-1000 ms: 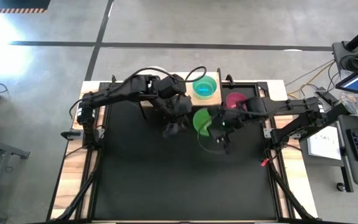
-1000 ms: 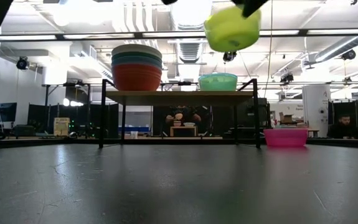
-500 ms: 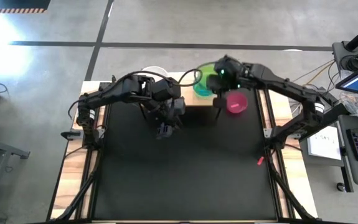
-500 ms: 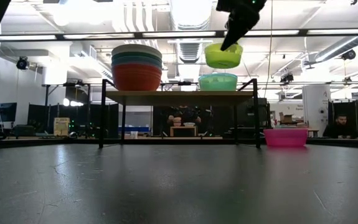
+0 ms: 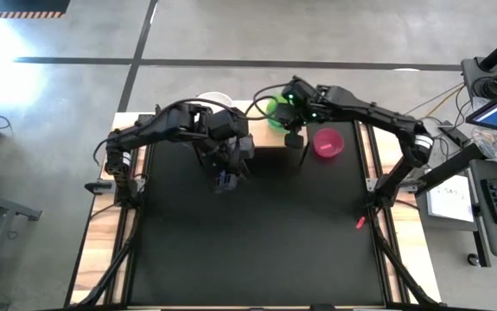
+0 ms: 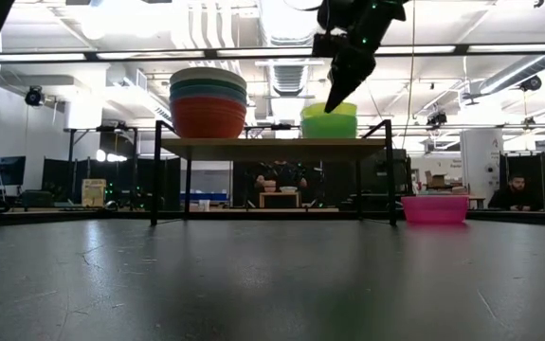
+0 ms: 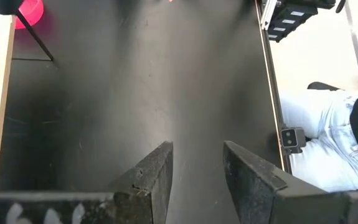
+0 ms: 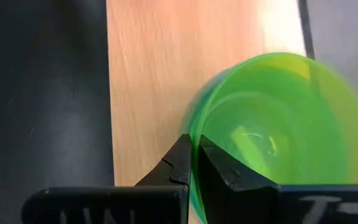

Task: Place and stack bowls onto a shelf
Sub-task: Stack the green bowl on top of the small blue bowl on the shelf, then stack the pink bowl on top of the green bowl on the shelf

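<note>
Right gripper (image 8: pixel 194 163): over the right half of the shelf, fingers pinched on the near rim of the green bowl, one inside and one outside the wall.
Green bowl (image 8: pixel 272 130): upright, low over the shelf board at its right end; in the low view it sits level on top of another bowl, whose colour cannot be told there.
Shelf (image 6: pixel 270 147): light-wood board on thin black legs, standing at the far edge of the bench.
Stack of larger bowls (image 6: pixel 208 102): on the left end of the shelf, red at the bottom, teal and slate blue above it, cream white on top.
Pink bowl (image 5: pixel 328 142): on the bench, right of the shelf and apart from it.
Left gripper (image 7: pixel 196 168): above the bench just in front of the shelf's left half, fingers apart with nothing between them.
Bench (image 5: pixel 257 242): black top, bare in the near half.
Person (image 7: pixel 328 143): light trousers visible beyond the bench edge in the left wrist view.
</note>
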Tool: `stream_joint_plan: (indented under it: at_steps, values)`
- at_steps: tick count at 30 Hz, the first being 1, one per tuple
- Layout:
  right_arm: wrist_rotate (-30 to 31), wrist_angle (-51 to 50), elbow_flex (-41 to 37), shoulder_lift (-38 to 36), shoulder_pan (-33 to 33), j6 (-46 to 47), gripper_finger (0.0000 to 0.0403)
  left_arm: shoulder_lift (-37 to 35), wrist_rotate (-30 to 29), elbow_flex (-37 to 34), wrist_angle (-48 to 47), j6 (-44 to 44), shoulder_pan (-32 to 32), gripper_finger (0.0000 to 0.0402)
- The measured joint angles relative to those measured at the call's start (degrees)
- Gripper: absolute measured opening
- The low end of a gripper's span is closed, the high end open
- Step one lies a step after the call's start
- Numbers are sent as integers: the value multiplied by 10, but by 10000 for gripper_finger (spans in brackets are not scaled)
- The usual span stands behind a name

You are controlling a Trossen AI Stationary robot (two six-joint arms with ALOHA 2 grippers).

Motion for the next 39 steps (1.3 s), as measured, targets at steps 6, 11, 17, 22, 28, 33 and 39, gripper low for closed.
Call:
stream_joint_plan:
  at_steps: [6, 11, 17, 22, 28, 33, 39]
  values:
    - [-15, -5, 0, -6, 0, 15, 9, -6, 0, 0, -3, 0, 0, 123]
    - [-49, -5, 0, -22, 0, 42, 9, -8, 0, 0, -3, 6, 0, 123]
    - [-52, -10, 0, -28, 0, 55, 18, -9, 0, 0, -3, 6, 0, 123]
    - [-63, -13, 0, -22, 1, 57, 58, -9, 0, -1, -3, 6, 0, 123]
    - [-60, -14, 0, -35, 0, 65, 114, -9, 0, -1, -3, 6, 0, 123]
    - [-60, -20, 0, -71, 0, 82, 137, -9, 0, -1, -3, 6, 0, 123]
    - [-19, -92, -2, -102, 0, 121, 138, -9, 0, -1, -3, 6, -1, 123]
